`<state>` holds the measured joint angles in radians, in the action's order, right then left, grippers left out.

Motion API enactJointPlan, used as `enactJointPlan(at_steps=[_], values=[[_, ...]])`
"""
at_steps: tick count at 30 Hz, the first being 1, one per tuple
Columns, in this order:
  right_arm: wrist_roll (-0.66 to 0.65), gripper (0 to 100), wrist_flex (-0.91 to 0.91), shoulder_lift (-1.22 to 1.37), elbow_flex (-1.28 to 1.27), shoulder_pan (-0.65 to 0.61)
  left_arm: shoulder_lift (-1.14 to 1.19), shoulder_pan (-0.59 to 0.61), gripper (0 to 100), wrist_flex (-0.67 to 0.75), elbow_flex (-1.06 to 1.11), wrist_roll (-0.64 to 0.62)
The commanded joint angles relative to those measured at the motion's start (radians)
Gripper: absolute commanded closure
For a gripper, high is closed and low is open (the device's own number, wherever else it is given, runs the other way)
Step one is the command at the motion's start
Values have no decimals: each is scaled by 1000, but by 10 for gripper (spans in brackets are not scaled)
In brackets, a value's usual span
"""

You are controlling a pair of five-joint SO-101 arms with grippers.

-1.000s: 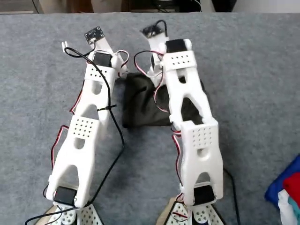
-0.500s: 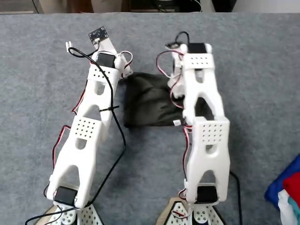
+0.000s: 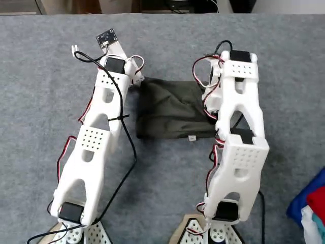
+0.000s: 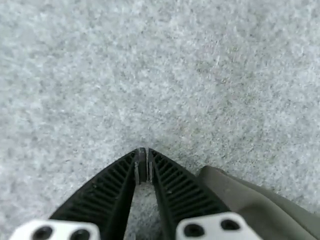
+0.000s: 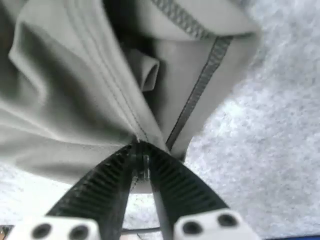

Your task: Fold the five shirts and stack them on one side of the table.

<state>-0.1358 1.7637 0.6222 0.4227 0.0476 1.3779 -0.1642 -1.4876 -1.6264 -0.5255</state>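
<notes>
High view: a grey, felt-like tabletop [image 3: 284, 76] is seen from above, with two white arms stretched away from the near edge. A dark olive shirt [image 3: 172, 109], already gathered into a rough, wrinkled rectangle, is laid between their far ends. The left arm [image 3: 96, 147] is placed with its tip just beside the shirt's left edge. The right arm [image 3: 236, 152] is placed over the shirt's right edge, part of which is covered by it. A heap of coloured garments [image 3: 310, 203] is seen at the near right edge, well apart from the dark shirt.

Left wrist view: the left pincer [image 4: 142, 152] is closed tip to tip, with nothing held. Bare tabletop is seen beneath it, and a corner of the shirt is seen just beside one jaw.

Right wrist view: the right pincer [image 5: 141, 150] is closed on a pinch of the shirt's fabric, where stitched seams and layered folds meet at its tips.

The step in hand appears to be drawing the pinched edge to shape a fold. It is judged that the grip should be kept firm and low, the fabric drawn evenly, and the opposite edge pinned by the empty pincer so that the bundle is not dragged or the layers pulled apart.
</notes>
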Motion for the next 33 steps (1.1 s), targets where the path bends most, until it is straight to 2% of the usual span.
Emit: enactJointPlan(at_steps=[1, 5, 9, 15, 25, 27, 33], values=[[-11, 972, 17, -85, -44, 19, -30, -11, 971, 3, -49, -3], [-11, 972, -14, -81, -117, 47, -53, -15, 971, -8, -49, -3], [-11, 972, -80, -85, -165, 127, -94, -20, 971, -48, -49, -3], [-66, 972, -89, -85, -42, 174, -107, -20, 971, -49, -49, -3], [-57, 969, -35, -77, 257, 70, -151, -15, 970, -51, -49, -3], [-11, 968, -72, -64, 277, 41, -174, -18, 970, -52, -49, -3], [112, 826, -138, 101, 378, -31, -220, -3, 968, -80, -49, -6]])
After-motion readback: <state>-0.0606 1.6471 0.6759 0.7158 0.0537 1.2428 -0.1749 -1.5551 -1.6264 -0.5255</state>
